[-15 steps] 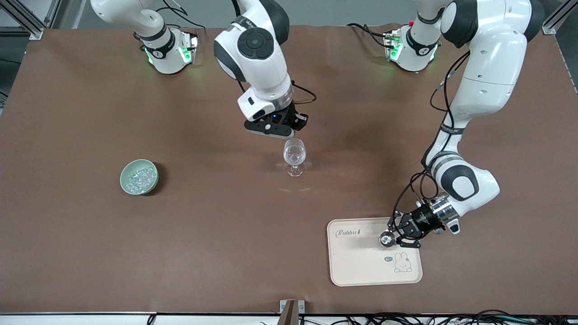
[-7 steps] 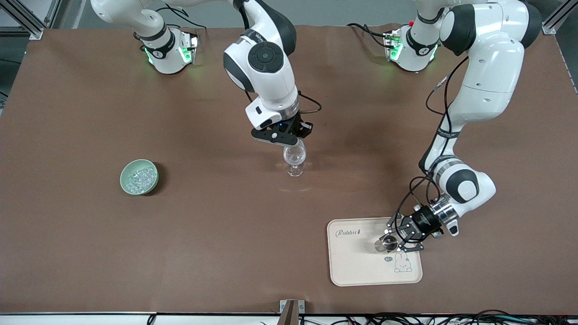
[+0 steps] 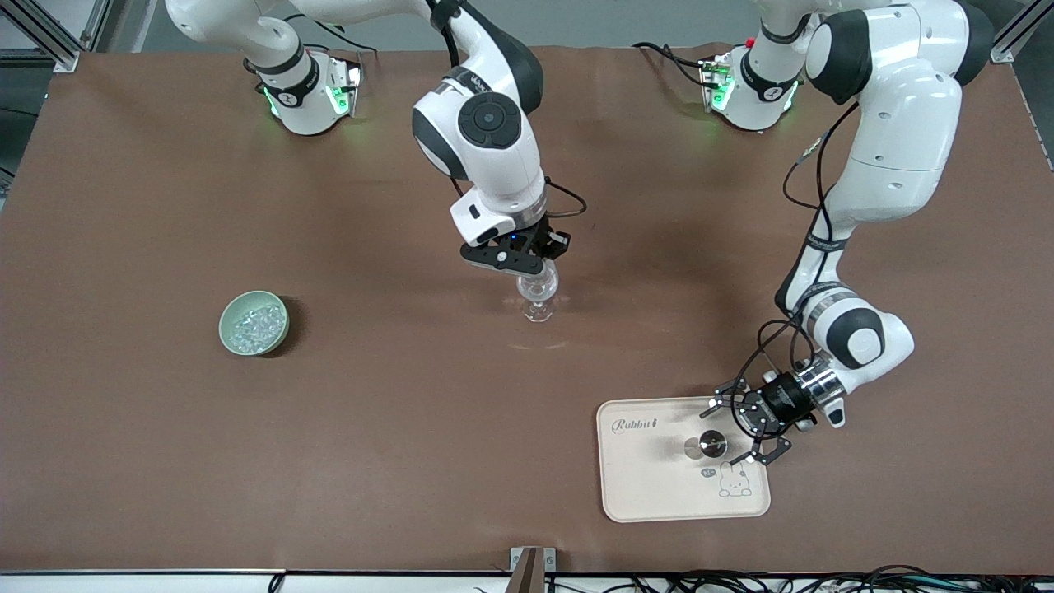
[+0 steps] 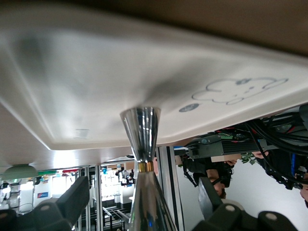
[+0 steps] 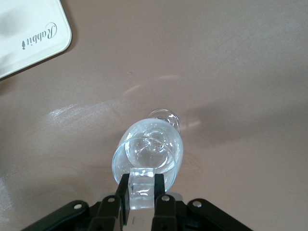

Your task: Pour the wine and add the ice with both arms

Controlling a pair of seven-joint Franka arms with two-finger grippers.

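A stemmed glass (image 3: 537, 290) stands upright near the middle of the table (image 3: 148, 461). A bowl (image 3: 254, 323) sits well apart from it toward the right arm's end, slightly nearer the front camera — ice (image 3: 255, 324) lies in it. A tray (image 3: 650, 494) lies toward the left arm's end, nearer the camera than the glass, and a metal jigger (image 3: 711, 445) stands upright on it — beside the printed rabbit (image 3: 734, 479).
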